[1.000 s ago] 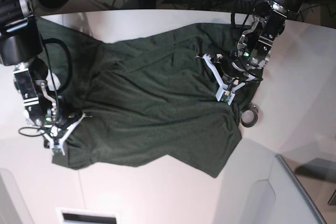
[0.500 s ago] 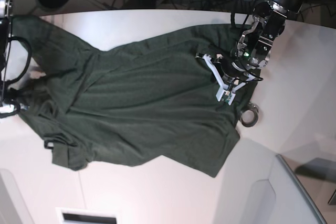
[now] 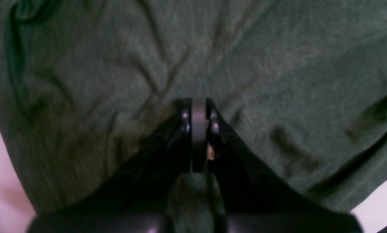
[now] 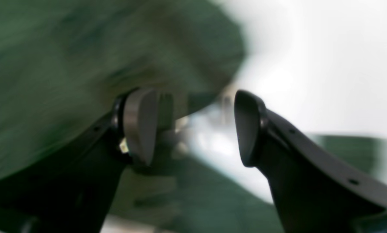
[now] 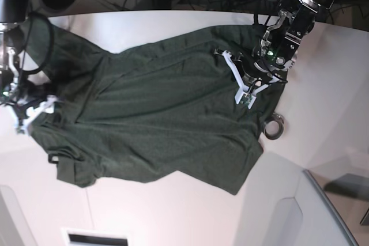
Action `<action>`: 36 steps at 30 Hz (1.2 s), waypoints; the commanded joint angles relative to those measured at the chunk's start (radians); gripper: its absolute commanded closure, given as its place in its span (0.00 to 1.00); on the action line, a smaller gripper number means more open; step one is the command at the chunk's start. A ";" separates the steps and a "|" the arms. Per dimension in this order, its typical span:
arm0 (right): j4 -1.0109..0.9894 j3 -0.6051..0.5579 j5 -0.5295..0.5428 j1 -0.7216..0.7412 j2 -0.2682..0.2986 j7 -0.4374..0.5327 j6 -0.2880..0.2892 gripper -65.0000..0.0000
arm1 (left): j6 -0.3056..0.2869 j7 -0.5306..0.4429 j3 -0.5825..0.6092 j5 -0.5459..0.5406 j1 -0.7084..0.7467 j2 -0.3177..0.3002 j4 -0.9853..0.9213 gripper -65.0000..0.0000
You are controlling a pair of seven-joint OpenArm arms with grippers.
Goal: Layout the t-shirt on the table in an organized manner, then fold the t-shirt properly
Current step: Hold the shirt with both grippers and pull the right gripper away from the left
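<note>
I see the plain dark green, soft-cloth t-shirt (image 5: pixel 155 122) lying spread over the large white smooth table (image 5: pixel 190 217), covering most of its middle from the left side to the right. The cloth is matte and finely knitted, with long shallow creases running across it; its lower hem is uneven and a small bunched fold sits at the lower left corner. The tabletop is glossy, with a curved far edge and thin seam lines near the front.

My left gripper (image 3: pixel 198 111), on the right of the base view, has its black fingers pressed together with a pinch of the green cloth between them; wrinkles radiate out from that spot in the left wrist view. The white plastic finger frames of this gripper stand out sharply against the fabric in the base view.

My right gripper (image 4: pixel 193 127), at the left edge of the shirt, has its jaws standing apart, a clear gap between the rounded grey pad and the dark curved finger (image 4: pixel 248 129), with nothing between them. That view is blurred, so the cloth behind shows only as soft green.

A small grey metal ring (image 5: pixel 275 127) lies on the table just beside the shirt's right edge.
</note>
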 commanded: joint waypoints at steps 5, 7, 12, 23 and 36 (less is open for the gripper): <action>-0.065 0.008 -0.016 0.081 0.036 0.029 -0.002 0.44 | 0.002 -0.011 -0.006 0.001 -0.014 -0.007 0.014 1.00; -0.082 0.008 -0.016 0.098 0.036 0.034 -0.002 0.44 | 0.002 -0.011 -0.006 0.001 -0.011 -0.007 0.014 1.00; -0.175 0.006 -0.016 0.144 0.016 0.037 0.000 0.44 | 0.002 -0.011 -0.006 0.001 -0.006 -0.009 0.014 1.00; -0.188 -0.052 -0.016 0.141 -0.011 0.035 0.032 0.44 | 0.002 -0.013 -0.006 0.003 -0.012 -0.009 -0.015 1.00; -0.183 -0.046 -0.011 0.123 -0.011 0.018 0.090 0.97 | 0.002 -0.014 -0.006 0.003 -0.015 -0.009 -0.015 1.00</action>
